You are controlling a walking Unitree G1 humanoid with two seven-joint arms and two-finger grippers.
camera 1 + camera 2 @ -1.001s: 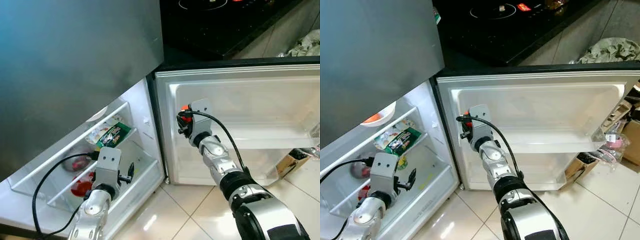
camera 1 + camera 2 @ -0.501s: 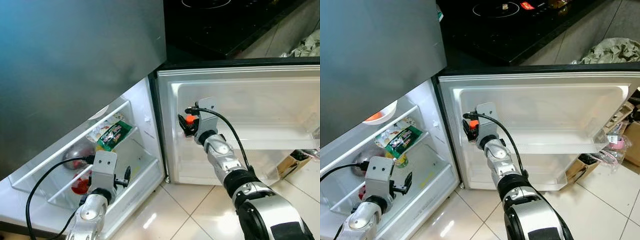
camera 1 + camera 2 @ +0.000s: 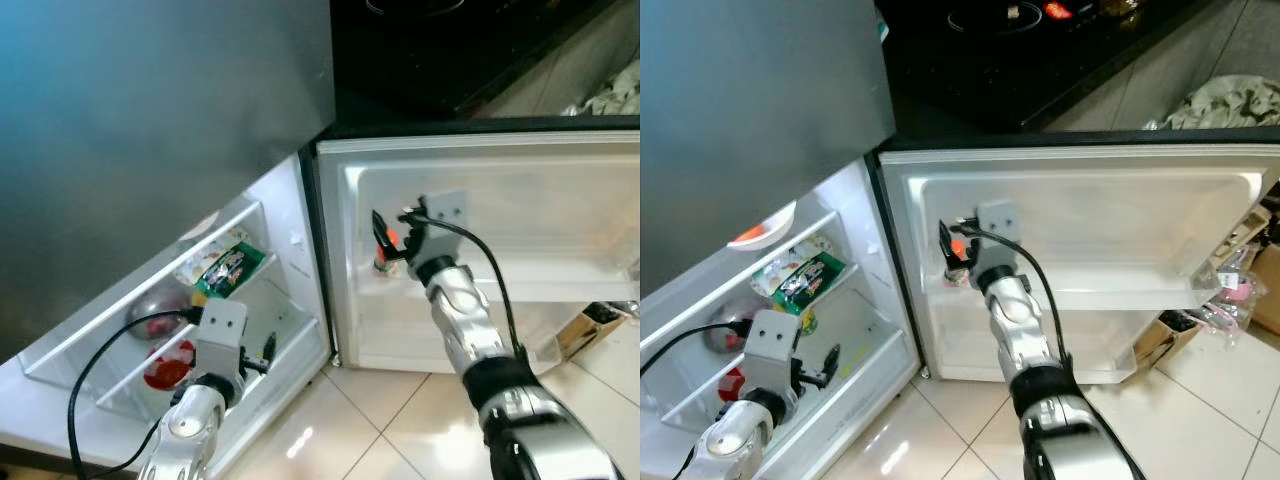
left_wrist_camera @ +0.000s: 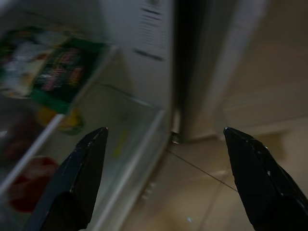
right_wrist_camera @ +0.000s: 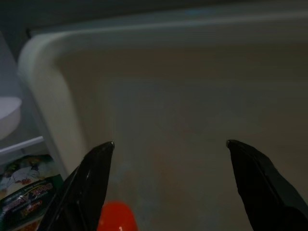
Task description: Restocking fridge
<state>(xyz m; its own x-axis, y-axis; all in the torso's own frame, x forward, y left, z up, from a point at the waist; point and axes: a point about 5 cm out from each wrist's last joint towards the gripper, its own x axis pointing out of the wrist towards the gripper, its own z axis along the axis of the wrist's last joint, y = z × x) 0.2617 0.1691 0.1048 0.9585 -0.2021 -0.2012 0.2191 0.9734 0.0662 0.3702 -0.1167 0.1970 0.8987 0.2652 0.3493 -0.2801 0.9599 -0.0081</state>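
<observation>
Open fridge door (image 3: 560, 230), its shelf holding a bottle (image 3: 385, 262) with an orange cap. Right gripper (image 3: 392, 240) poised just above the bottle, fingers spread wide. Left gripper (image 3: 268, 352), fingers also wide, near the fridge's lower shelf (image 3: 190, 345) beside a green packet (image 3: 228, 270).

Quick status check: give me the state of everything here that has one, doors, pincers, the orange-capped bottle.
Fridge door: swung wide open.
Orange-capped bottle: upright on the door shelf, released.
Right pincer: open, just above the bottle.
Left pincer: open, empty, low by the fridge's lower shelves.
Green packet: lying flat on an inner shelf.
Door shelf: otherwise bare.
</observation>
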